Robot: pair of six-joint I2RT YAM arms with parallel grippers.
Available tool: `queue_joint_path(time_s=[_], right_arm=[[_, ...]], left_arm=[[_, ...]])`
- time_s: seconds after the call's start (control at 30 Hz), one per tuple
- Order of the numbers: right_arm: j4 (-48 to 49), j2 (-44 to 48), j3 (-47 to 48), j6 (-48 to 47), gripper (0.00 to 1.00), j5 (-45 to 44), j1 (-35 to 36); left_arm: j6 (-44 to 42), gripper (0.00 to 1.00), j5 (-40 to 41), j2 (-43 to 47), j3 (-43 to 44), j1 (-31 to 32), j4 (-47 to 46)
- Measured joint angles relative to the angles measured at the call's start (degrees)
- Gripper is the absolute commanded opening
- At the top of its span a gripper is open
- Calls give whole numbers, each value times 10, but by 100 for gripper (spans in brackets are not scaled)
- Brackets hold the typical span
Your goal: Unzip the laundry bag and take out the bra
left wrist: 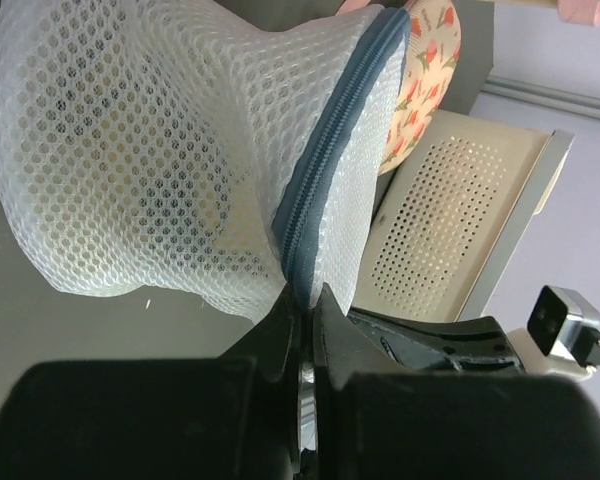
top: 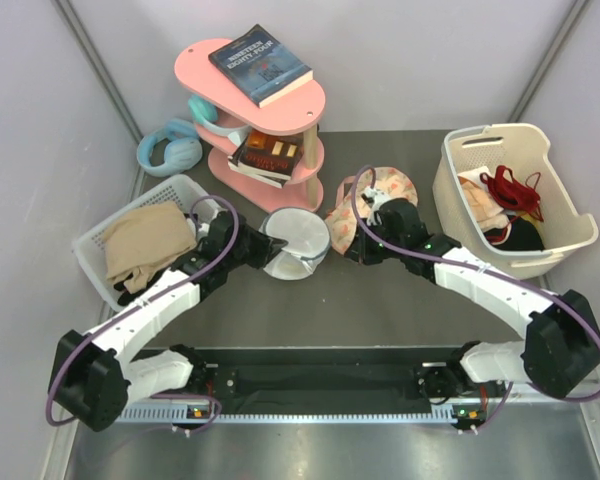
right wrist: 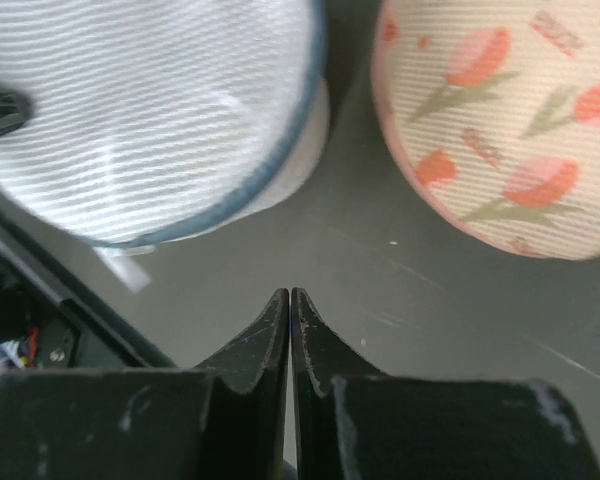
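**Two grippers shut, one of them on the zip seam**

Writing shows only on the two books on the pink shelf (top: 265, 120) at the desk's far edge. The dark top book (top: 260, 65) has pale title lettering that reads "Nineteen Eighty-Four" and the lower book (top: 268, 155) orange lettering, too small to read.

The laundry bag (top: 298, 240) sits near the middle of the desk. The left gripper (left wrist: 302, 305) has its fingers clamped on the bag's rim at the blue-grey zip (left wrist: 330, 160), whose visible stretch is closed. No puller can be made out. The bra (left wrist: 115, 155) is only a pale yellow blur behind the mesh.

The right gripper (right wrist: 291, 300) has its fingers pressed together on nothing. It hangs over bare desk between the bag and the peach floral piece (right wrist: 500, 120), which is cut off by the frame.

At the right edge, a red garment (top: 510, 188) lies partly hidden in the beige basket (top: 460, 195). At the left edge, tan cloth (top: 145, 245) fills the white basket (top: 90, 250). Blue headphones (top: 170, 150) lie near the far-left corner.
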State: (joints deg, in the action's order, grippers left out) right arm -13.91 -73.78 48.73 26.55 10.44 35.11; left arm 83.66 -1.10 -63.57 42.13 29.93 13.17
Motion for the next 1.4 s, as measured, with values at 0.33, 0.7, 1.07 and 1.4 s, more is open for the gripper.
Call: queue_joint_path(time_s=[0.33, 0.7, 1.07, 1.4], right_arm=[[71, 20, -11, 1, 23, 89, 59], [110, -33, -11, 2, 34, 111, 61], [146, -59, -9, 0, 43, 116, 61], [148, -62, 5, -9, 41, 102, 62]], left_arm=[[13, 0, -20, -23, 11, 0, -15], [33, 0, -30, -27, 12, 0, -22], [40, 0, -32, -21, 12, 0, -23], [47, 0, -35, -18, 12, 1, -24]])
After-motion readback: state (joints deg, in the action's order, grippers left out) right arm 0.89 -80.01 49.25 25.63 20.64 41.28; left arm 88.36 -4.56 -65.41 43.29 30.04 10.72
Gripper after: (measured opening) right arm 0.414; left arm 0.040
